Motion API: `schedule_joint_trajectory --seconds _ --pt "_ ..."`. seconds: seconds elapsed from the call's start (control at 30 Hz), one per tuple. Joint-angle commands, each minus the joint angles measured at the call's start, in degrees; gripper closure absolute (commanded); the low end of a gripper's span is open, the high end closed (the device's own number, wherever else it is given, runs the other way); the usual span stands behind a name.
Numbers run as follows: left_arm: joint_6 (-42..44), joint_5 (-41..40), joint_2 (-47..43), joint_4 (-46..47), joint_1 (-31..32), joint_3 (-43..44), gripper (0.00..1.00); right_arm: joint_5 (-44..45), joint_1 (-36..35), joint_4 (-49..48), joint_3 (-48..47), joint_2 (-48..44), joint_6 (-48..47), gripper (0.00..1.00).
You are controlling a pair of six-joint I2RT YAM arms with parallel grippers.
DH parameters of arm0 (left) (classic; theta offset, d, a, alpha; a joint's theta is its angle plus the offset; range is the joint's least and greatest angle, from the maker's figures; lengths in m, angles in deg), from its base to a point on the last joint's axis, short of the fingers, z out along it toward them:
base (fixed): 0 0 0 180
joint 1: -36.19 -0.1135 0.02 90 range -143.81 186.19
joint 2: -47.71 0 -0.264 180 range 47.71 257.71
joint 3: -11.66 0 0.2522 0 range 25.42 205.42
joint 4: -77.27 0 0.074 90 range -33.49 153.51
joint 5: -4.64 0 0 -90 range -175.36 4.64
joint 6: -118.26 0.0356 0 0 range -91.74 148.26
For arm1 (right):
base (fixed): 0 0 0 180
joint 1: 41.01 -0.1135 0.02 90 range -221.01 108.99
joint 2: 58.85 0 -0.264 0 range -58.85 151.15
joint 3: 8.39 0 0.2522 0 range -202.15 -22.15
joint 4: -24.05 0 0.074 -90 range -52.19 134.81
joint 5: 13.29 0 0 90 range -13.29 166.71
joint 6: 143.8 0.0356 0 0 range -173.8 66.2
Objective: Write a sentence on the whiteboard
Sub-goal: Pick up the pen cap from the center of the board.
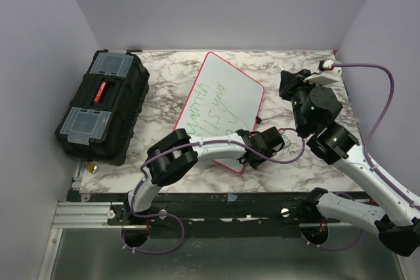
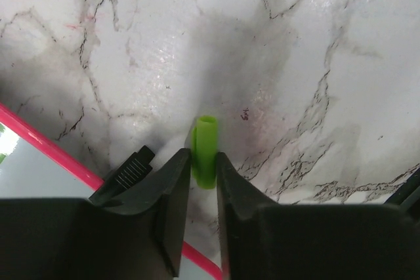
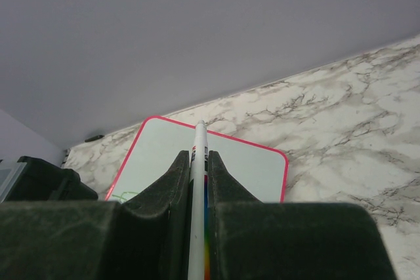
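Two arms, pose: the left arm (image 1: 203,145) lies low and reaches rightward past the near corner of the whiteboard (image 1: 233,86); the right arm (image 1: 357,162) is bent upward at the right, its wrist raised above the marble table (image 1: 164,90)
Left fingers: the left gripper (image 2: 204,162) points down at the table just off the board's red-pink rim; its jaws are nearly together, pinching a green cap (image 2: 205,139) (a short tube) from both sides
Right fingers: the right gripper (image 3: 198,162) is clamped on a white marker (image 3: 199,139) that juts past the fingertips toward the board
Board: we see it flat and askew at mid-table, right of the black toolbox (image 1: 102,106); the sentence (image 1: 213,106) runs in green lines on its near half
Views: only the left wrist camera shows us the cap; the right wrist camera shows the marker in the jaws; the overhead view gives the marker's tip and the lines of lettering, the right wrist view just a green trace at the board's corner
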Motion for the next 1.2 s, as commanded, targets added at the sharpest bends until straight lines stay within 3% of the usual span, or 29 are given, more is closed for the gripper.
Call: schedule_joint_trajectory --seconds 0.0,0.13,0.63,1.03,1.17 --pt "0.17 -0.27 0.89 -0.66 0.34 -1.79 0.84 -0.05 -0.02 -0.71 -0.27 -1.09 -0.17 0.99" --pt "-0.34 3.30 -2.33 3.22 0.37 -4.25 1.00 -0.94 -0.01 -0.15 -0.42 -0.84 -0.24 0.99" --pt "-0.26 12.50 -23.53 21.61 0.31 -18.71 1.00 -2.68 -0.03 1.06 -1.71 -1.26 -0.85 0.99" --pt "7.27 9.25 -32.87 25.42 0.00 -26.43 1.00 -6.56 0.02 2.01 -2.98 -0.62 -0.81 0.99" --pt "10.22 3.40 -35.22 26.80 -0.09 -28.76 1.00 -8.90 -0.03 2.56 -3.08 -0.55 -0.62 0.99"
